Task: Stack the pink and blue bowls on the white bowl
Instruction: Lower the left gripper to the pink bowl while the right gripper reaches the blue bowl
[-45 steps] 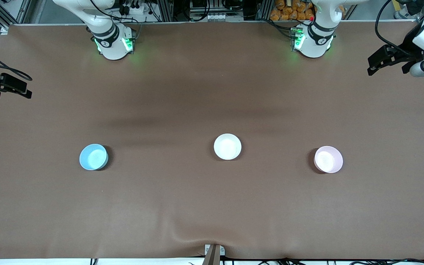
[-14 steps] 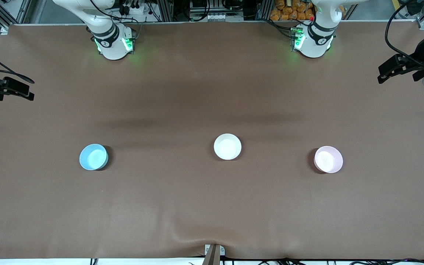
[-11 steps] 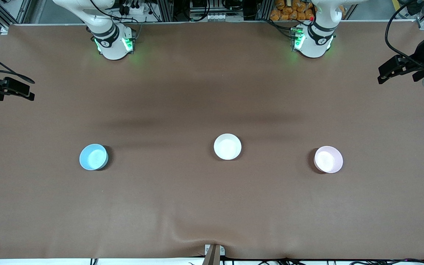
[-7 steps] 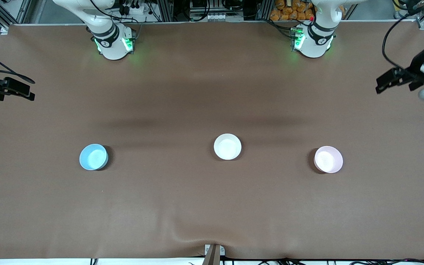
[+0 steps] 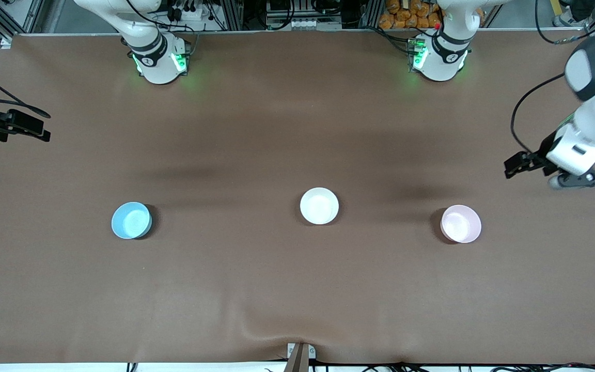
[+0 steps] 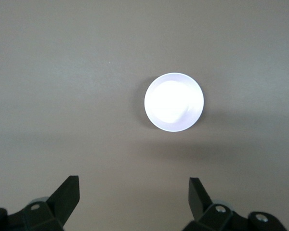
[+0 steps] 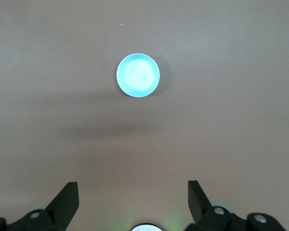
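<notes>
Brown cloth-covered table (image 5: 277, 289): three glossy plastic bowls set in a spaced row, unstacked.

Pale pink bowl (image 5: 461, 223), plain white bowl (image 5: 319, 205) and sky-blue bowl (image 5: 131, 220) are untouched; left gripper (image 6: 134, 192) spread above pink, right gripper (image 7: 133, 192) spread, high above the table's edge.

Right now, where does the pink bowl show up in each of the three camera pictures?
Front view: the pink bowl sits on the brown table cover, toward the left arm's end, beside the white bowl.
Left wrist view: the pink bowl is near the middle, ahead of the open left gripper.
Right wrist view: not in it; only the blue bowl.
Shared landmark: the brown table cover.
</notes>
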You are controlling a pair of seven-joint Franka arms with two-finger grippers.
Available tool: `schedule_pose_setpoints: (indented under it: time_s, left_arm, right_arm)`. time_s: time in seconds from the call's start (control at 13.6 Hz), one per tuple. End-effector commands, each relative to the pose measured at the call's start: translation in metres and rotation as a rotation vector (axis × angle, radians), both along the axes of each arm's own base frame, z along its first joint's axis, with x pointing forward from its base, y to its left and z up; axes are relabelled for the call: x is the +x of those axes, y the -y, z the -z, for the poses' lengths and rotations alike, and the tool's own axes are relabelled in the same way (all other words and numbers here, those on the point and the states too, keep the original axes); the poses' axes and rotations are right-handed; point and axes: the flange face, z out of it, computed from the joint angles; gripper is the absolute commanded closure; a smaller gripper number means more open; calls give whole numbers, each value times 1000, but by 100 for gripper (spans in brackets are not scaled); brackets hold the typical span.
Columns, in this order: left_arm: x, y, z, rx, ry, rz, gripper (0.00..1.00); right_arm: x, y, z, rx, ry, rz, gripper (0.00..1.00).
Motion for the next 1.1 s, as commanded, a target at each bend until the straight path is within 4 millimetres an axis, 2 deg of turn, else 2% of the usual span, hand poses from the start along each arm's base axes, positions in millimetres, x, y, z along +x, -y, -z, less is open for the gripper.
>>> schedule_pose_setpoints:
  time_s: [0.0, 0.07, 0.22, 0.44, 0.66, 0.81, 1.03]
  left_arm:
    - [14, -5, 37, 1, 6, 29, 0]
    - [19, -7, 53, -3, 8, 56, 0]
    - [26, -25, 85, -19, -4, 67, 0]
    - [34, -25, 119, -32, 1, 83, 1]
    - [43, -27, 148, -39, 16, 93, 12]
    - [48, -26, 170, -45, 44, 96, 18]
    - [50, -26, 197, -54, 44, 92, 30]
  right_arm:
    - [1, 1, 3, 14, 4, 12, 0]
    - [1, 2, 9, 15, 0, 11, 0]
    - [3, 1, 17, 13, 0, 11, 0]
    - [5, 1, 30, 13, -2, 13, 0]
    - [13, 9, 53, 13, -36, 31, 0]
    - [23, 22, 79, 18, -74, 48, 0]
    - [34, 23, 101, 16, -74, 50, 0]
